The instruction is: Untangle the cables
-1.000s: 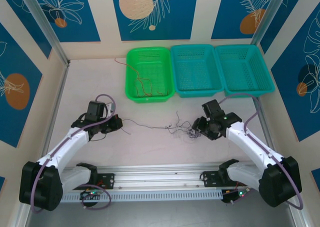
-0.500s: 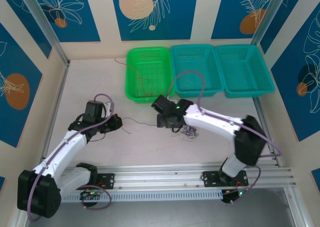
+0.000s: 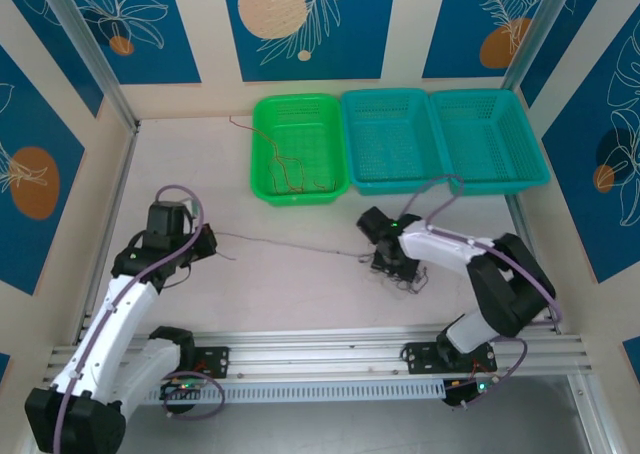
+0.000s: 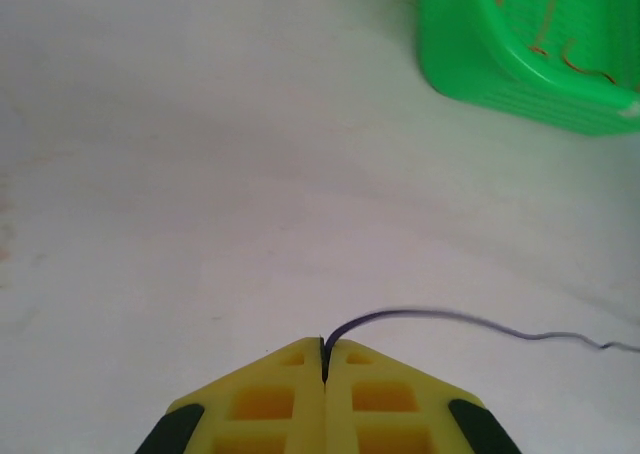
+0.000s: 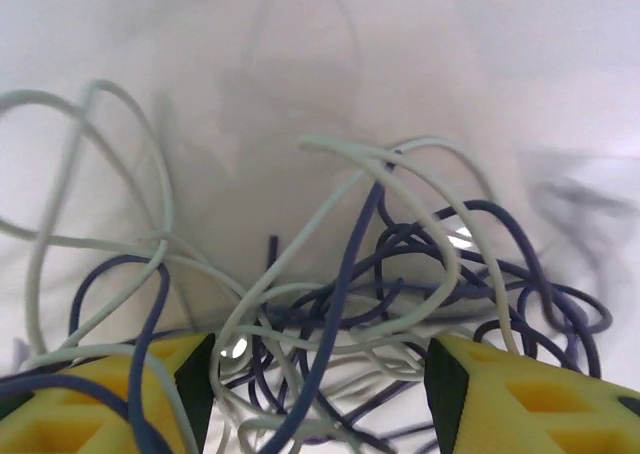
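Observation:
A tangle of dark and whitish cables [image 3: 407, 275] lies on the table right of centre. My right gripper [image 3: 392, 264] is down over it with its jaws open, and the knotted strands [image 5: 340, 294] lie loose between the two yellow fingers of that gripper [image 5: 320, 364]. One dark cable [image 3: 290, 245] runs from the tangle leftward in a nearly straight line to my left gripper [image 3: 205, 239]. The left gripper [image 4: 324, 346] is shut on that strand [image 4: 450, 317], which curves out from between its fingertips. Red-orange cables [image 3: 290, 169] lie in the green basket [image 3: 262, 109].
The green basket [image 4: 480, 64] stands at the back, with two teal baskets [image 3: 392, 94] [image 3: 480, 94] to its right. One red-orange strand [image 3: 240, 124] hangs over the green basket's left rim onto the table. A metal rail [image 3: 320, 349] runs along the near edge.
My left gripper has pulled leftward with the dark strand, drawing it straighter. My right arm swung out to the left of the tangle, then came back down over it.

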Available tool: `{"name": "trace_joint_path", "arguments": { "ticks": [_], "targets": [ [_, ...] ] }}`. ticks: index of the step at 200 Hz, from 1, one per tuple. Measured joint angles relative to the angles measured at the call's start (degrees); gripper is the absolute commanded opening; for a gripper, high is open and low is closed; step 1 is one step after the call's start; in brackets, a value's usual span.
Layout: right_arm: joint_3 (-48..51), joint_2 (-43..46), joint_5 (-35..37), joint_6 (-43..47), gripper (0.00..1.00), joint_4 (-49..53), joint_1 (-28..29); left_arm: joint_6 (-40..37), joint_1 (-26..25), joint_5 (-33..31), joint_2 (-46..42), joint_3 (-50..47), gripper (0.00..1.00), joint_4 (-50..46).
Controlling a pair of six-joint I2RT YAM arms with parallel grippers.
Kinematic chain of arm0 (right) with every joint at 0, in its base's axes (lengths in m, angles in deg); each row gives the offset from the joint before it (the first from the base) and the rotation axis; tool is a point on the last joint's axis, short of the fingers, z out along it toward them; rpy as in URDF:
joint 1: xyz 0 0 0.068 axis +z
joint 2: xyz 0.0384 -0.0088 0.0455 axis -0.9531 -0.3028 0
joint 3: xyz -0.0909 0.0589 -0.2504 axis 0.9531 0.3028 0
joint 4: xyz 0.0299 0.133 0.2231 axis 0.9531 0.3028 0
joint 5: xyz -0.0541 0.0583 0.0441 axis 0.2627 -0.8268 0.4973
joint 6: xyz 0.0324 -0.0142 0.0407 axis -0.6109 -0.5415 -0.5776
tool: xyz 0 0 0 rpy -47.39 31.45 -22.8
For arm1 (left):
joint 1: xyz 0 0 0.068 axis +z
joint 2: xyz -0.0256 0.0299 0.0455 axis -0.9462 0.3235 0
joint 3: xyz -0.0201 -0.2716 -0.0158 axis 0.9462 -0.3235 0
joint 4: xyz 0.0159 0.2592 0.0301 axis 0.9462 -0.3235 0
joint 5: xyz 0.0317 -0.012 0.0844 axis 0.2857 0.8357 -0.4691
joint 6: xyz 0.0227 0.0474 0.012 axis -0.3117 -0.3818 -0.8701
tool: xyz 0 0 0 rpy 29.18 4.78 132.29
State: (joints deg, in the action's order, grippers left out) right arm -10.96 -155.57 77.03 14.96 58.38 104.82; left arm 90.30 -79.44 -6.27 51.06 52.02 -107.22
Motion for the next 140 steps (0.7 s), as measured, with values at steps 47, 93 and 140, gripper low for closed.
{"name": "trace_joint_path", "arguments": {
  "ticks": [47, 93, 140],
  "targets": [
    [9.0, 17.6, -0.3, 0.6, 0.6, -0.2, -16.0, 0.0, 8.1, 0.2, -1.0, 0.0, 0.0, -0.5],
    [8.7, 25.9, -5.6, 9.4, 0.78, -3.8, -13.1, 0.8, 9.3, 10.1, -0.9, -3.4, 0.04, 5.3],
    [1.8, 25.6, -3.7, 12.9, 0.93, -5.9, 4.8, 4.9, 7.8, 15.9, -0.5, -9.8, 0.55, 11.3]
  ]
}}
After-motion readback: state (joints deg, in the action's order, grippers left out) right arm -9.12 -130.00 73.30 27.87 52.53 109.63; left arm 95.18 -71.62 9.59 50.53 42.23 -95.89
